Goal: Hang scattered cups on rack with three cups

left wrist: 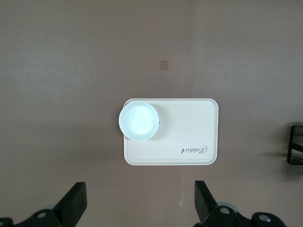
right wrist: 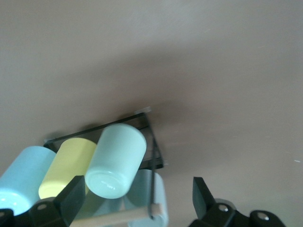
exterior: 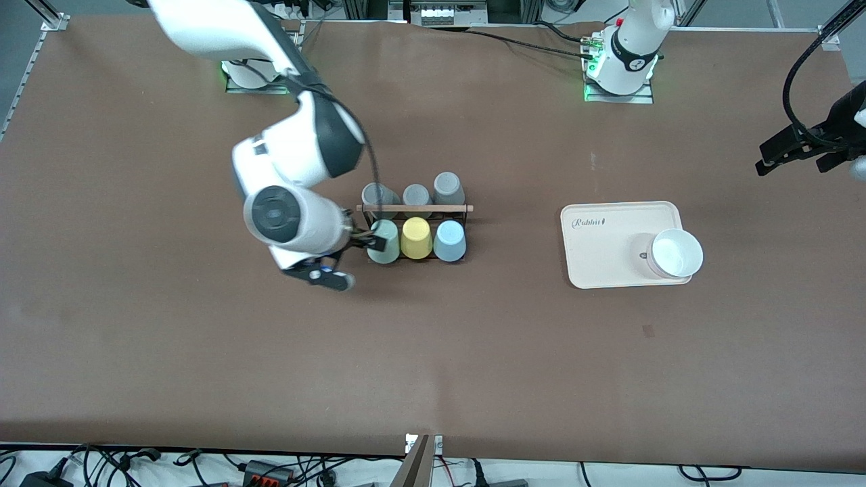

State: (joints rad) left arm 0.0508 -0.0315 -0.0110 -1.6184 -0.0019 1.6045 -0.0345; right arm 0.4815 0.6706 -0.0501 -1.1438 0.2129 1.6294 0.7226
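Observation:
The black wire rack (exterior: 414,208) with its wooden rod stands mid-table. Three upturned cups hang on its row nearer the front camera: pale mint green (exterior: 384,242), yellow (exterior: 416,238) and light blue (exterior: 449,241). My right gripper (exterior: 362,238) is at the rack's end toward the right arm, open, with its fingers wide on either side of the mint cup (right wrist: 116,161) and not gripping it. The right wrist view also shows the yellow cup (right wrist: 66,165), the blue cup (right wrist: 21,175) and the rack wire (right wrist: 152,137). My left gripper (exterior: 798,159) waits open over the left arm's end of the table.
Three grey cups (exterior: 417,196) hang on the rack's row farther from the front camera. A cream tray (exterior: 609,270) with a white bowl (exterior: 676,253) on it lies toward the left arm's end. The left wrist view looks down on that tray (left wrist: 189,123) and bowl (left wrist: 138,122).

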